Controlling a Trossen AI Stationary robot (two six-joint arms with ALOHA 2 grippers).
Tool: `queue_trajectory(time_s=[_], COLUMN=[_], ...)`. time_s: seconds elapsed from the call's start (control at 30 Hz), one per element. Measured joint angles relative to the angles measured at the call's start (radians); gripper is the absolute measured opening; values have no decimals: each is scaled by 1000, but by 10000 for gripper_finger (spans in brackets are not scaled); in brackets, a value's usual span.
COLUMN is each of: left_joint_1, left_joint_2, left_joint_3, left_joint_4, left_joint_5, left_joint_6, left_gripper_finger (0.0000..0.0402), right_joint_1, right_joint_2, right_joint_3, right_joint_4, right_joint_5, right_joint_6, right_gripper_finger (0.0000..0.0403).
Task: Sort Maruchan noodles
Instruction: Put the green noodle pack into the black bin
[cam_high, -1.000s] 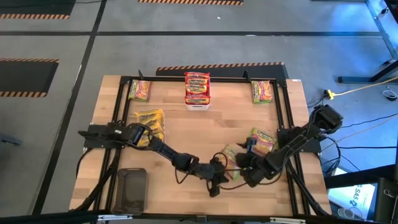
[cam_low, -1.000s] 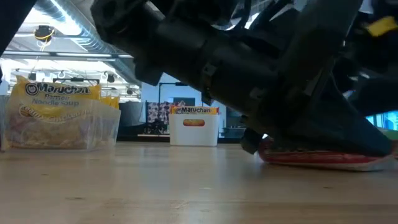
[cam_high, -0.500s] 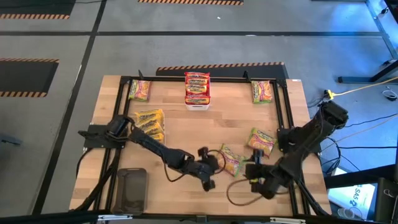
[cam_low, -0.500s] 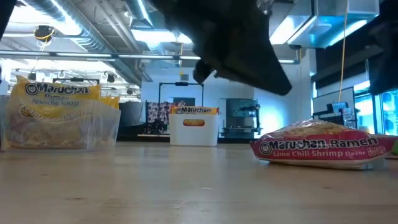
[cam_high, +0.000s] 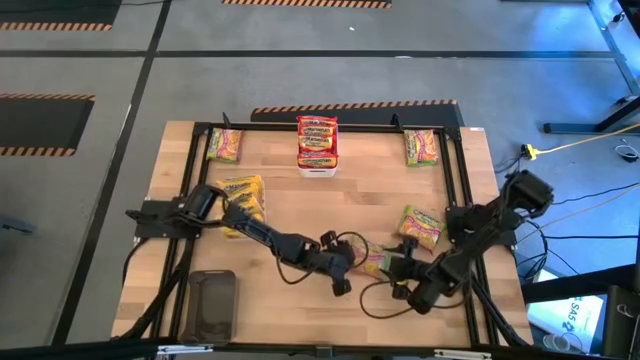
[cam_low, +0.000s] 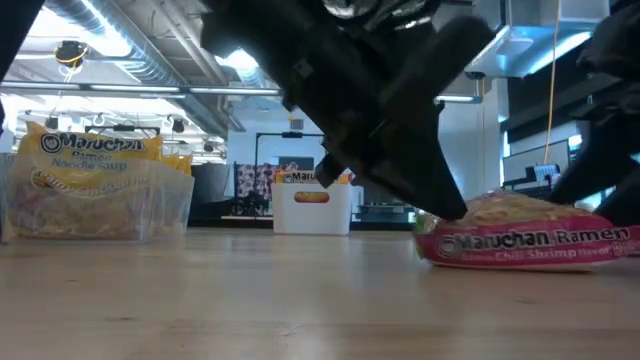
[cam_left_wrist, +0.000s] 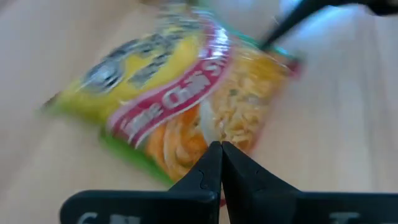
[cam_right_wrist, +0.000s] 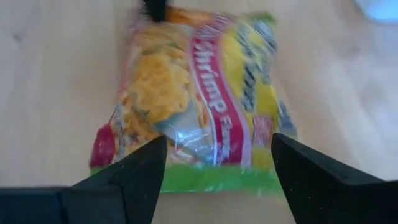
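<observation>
between both grippers, lime-shrimp packet (cam_high: 374, 262)

We see a yellow Lime Chili Shrimp packet (cam_high: 375, 262) lying flat mid-table, another packet (cam_high: 421, 225) nearby, others binned (cam_high: 317, 141) behind.

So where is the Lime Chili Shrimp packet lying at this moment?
In the high view, the Lime Chili Shrimp packet lies flat on the table's front right part, between the shut left gripper and the open right gripper.
</observation>
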Motion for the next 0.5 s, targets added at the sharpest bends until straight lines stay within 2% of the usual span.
queue_trajectory(time_s=[0.17, 0.27, 0.43, 0.5], left_joint_1=[-57, -75, -112, -132], left_joint_2=[3, -9, -85, -112], left_joint_3=[0, -1, -3, -1], left_joint_4=[55, 32, -17, -44], left_joint_5=[23, 18, -14, -42], left_joint_6=[-28, -41, -49, -49], left_gripper_finger=[2, 2, 2, 2], right_joint_1=[-84, -115, -81, -79], right_joint_2=[-1, -13, -125, -185], right_joint_3=[0, 20, 104, 97], right_joint_4=[36, 5, -185, -174], right_joint_5=[8, -31, -128, -170], right_joint_6=[-194, -280, -231, -201], right_gripper_finger=[269, 269, 269, 269])
